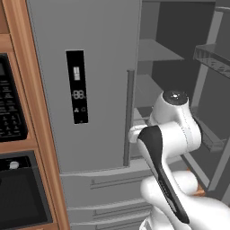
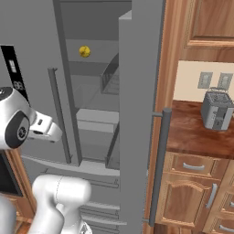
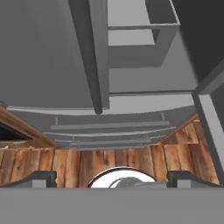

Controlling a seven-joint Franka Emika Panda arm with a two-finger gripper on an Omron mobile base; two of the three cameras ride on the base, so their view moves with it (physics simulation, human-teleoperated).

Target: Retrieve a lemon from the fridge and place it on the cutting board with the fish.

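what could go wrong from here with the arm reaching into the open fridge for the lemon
1. The small yellow lemon sits high and deep on a grey shelf; the open end effector faces down at the floor, so the reach is long.
2. The open grey steel fridge door stands close beside the arm and could get bumped.

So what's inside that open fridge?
Inside the fridge, one small yellow lemon sits on an upper grey shelf. Lower shelves look bare, but the open door hides the right part.
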